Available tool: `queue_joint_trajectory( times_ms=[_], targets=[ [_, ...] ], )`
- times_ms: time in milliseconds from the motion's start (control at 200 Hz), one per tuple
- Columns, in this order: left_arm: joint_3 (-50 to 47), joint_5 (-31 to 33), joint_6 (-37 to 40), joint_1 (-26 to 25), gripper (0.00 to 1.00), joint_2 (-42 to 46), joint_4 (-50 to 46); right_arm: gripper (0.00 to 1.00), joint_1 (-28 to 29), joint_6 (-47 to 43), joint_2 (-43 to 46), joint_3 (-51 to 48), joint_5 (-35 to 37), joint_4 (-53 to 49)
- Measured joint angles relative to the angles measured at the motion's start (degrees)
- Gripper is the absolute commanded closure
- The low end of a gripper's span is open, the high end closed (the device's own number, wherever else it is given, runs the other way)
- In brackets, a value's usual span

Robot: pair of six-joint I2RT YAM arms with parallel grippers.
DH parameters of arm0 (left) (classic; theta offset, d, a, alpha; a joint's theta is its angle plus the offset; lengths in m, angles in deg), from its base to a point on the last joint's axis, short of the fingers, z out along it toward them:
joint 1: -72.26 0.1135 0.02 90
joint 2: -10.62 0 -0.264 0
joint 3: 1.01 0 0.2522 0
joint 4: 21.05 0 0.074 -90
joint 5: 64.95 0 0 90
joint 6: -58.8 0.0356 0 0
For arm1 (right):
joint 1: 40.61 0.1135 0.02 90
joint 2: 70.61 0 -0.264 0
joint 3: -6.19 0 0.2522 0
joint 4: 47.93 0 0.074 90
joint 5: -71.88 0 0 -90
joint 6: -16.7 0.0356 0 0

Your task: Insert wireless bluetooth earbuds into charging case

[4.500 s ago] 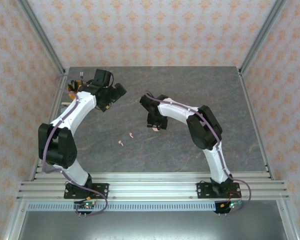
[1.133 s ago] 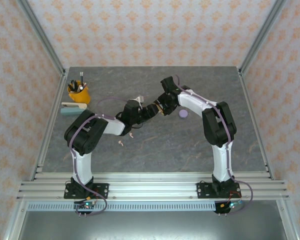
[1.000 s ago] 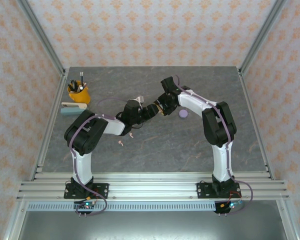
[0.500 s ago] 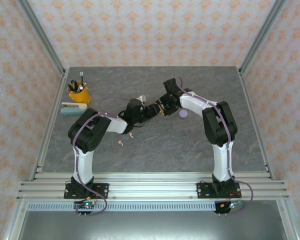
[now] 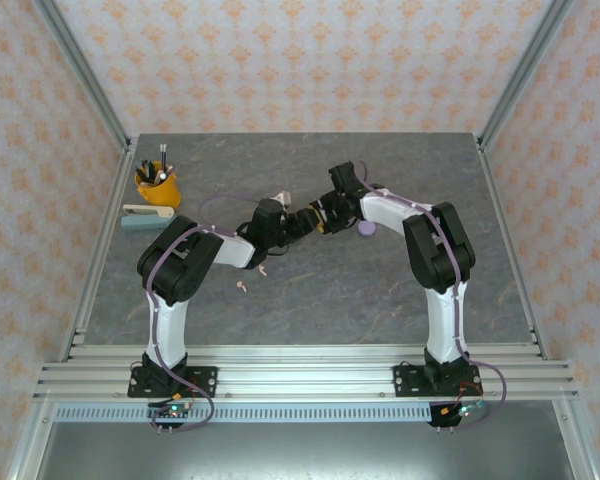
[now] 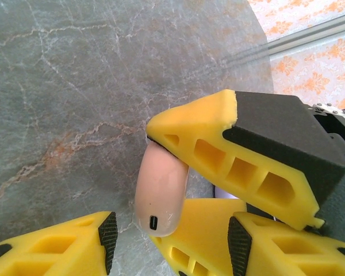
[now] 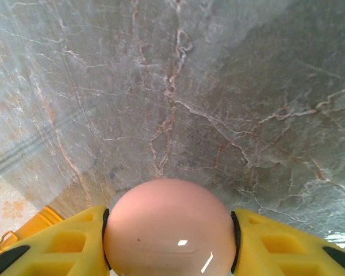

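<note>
- Grey marble table (image 5: 380, 290): both arms reach in and meet near its middle.
- Left gripper (image 6: 172, 230): fingers spread wide, with the lower end of the pink case between them and a gap showing on one side.
- Right gripper (image 7: 171, 214): clamped on the pink case, one finger on each side.
- Orange cup (image 5: 157, 187) of pens: far left of the table.
- Pink case (image 6: 161, 192): held off the table, its small port toward the left gripper.
- Lilac case (image 5: 367, 228): on the table, just beside the right arm.
- Two pink earbuds (image 5: 263, 268): loose on the table by the left forearm, in neither case.
</note>
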Motion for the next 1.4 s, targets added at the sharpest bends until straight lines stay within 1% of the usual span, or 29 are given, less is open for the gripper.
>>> queue_joint_trajectory(
  times_ms=[320, 495, 816, 1401],
  targets=[
    [-0.6, 0.1, 1.4, -0.3, 0.47, 0.0, 0.1, 0.54, -0.2, 1.9, 1.0, -2.5, -1.2, 1.7],
    [-2.4, 1.4, 3.1, -0.4, 0.42, 1.0, -0.6, 0.55, -0.2, 1.9, 1.9, -3.0, -2.1, 1.7],
    [-2.7, 2.6, 6.5, -0.4, 0.42, 3.9, -3.4, 0.55, -0.2, 2.1, 1.9, -3.9, -2.3, 1.7],
    [-1.3, 2.5, 6.5, -0.4, 0.44, 2.4, -4.3, 0.55, -0.3, 2.1, 1.9, -3.9, -2.5, 2.1]
  ],
)
